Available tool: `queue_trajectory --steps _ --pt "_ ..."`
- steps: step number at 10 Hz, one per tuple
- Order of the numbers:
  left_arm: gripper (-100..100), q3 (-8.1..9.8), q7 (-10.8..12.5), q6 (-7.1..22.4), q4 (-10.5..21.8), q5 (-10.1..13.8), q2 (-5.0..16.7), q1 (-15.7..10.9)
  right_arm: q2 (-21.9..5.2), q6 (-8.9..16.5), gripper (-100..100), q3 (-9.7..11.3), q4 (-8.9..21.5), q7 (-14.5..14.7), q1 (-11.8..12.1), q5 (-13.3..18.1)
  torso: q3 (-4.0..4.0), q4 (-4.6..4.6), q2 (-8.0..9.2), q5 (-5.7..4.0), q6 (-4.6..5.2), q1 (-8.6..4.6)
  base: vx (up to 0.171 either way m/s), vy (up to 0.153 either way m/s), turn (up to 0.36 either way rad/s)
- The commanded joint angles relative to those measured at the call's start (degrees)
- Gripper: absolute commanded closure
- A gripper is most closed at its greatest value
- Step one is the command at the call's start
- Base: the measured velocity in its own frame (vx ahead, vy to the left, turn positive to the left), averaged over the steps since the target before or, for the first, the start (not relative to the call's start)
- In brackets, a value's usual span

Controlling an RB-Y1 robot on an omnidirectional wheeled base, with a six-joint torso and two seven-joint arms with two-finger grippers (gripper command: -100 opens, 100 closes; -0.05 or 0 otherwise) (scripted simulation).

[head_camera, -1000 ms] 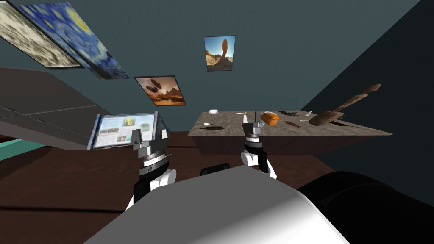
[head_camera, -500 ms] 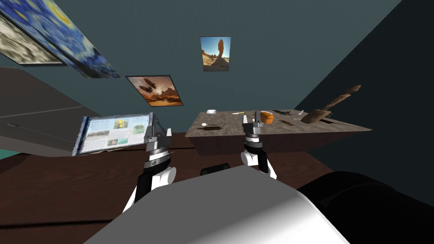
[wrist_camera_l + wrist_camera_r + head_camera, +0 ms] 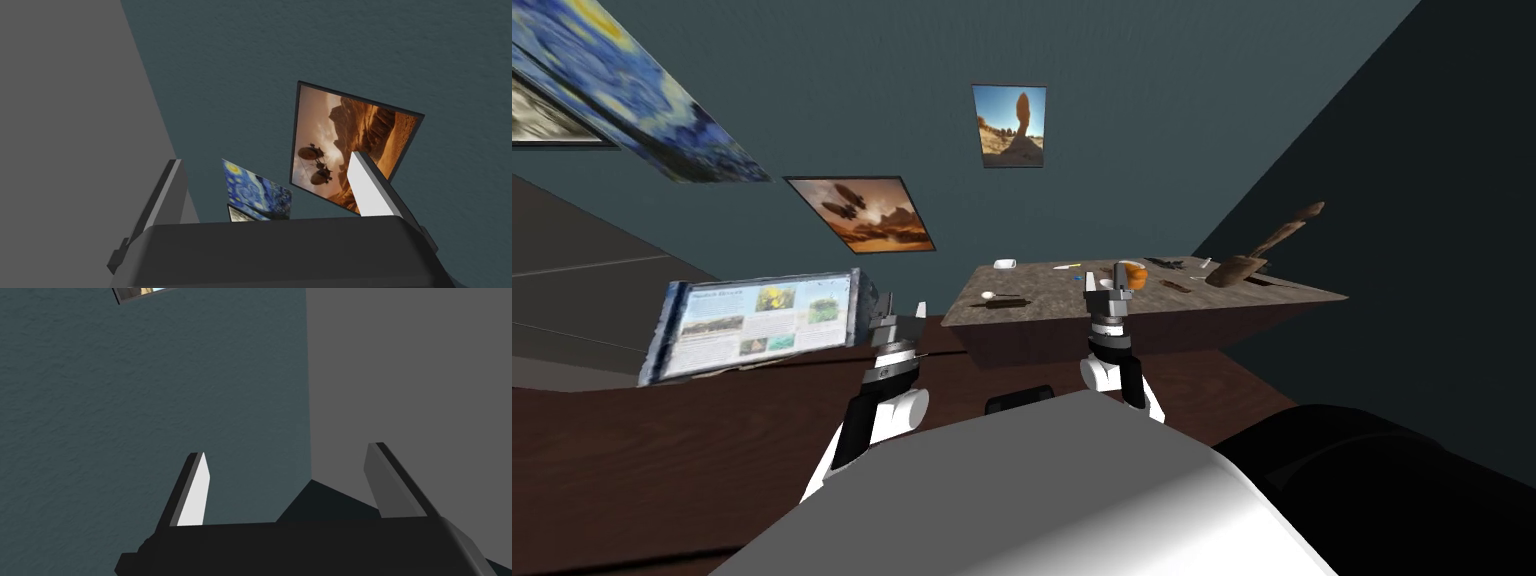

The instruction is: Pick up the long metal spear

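Both my pairs of jaws stand wide apart, holding nothing.

Head view: my left gripper (image 3: pixel 905 306) stands beside a leaning illustrated panel (image 3: pixel 757 320) whose writing is too small to read. My right gripper (image 3: pixel 1102 276) fronts the mottled brown stone-topped table (image 3: pixel 1032 312), with a rounded orange lump (image 3: pixel 1133 273) just past it. The long metal spear (image 3: pixel 1280 285) seems to be the thin dark shaft at the table's right end, beside a brown wooden spade (image 3: pixel 1257 258); it is too small to be sure.

Left wrist view: 2 fingers (image 3: pixel 367 192) spread, nothing between.

Right wrist view: the same.

I see a dark teal wall (image 3: pixel 1152 80) with several framed pictures (image 3: pixel 1009 125), a dark brown wooden floor (image 3: pixel 662 450), and a mottled brown table (image 3: pixel 1212 325) ahead.
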Motion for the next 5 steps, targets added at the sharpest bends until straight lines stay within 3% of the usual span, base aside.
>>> queue_trajectory --steps 1,5 --pt "-100 -0.21 0.2 2.6 0.2 -0.1 0.1 -0.6 0.0 0.0 0 0.0 0.0 0.0 0.0 0.0 0.0 0.0 0.0 0.0 0.0 0.0 -0.003 -0.028 -0.06" --pt "-100 -0.64 1.2 9.5 0.5 -0.3 0.6 -3.1 0.0 0.0 0 0.0 0.0 0.0 0.0 0.0 -0.01 0.0 -0.02 0.0 0.0 -0.01 0.0 -0.033 -0.09"
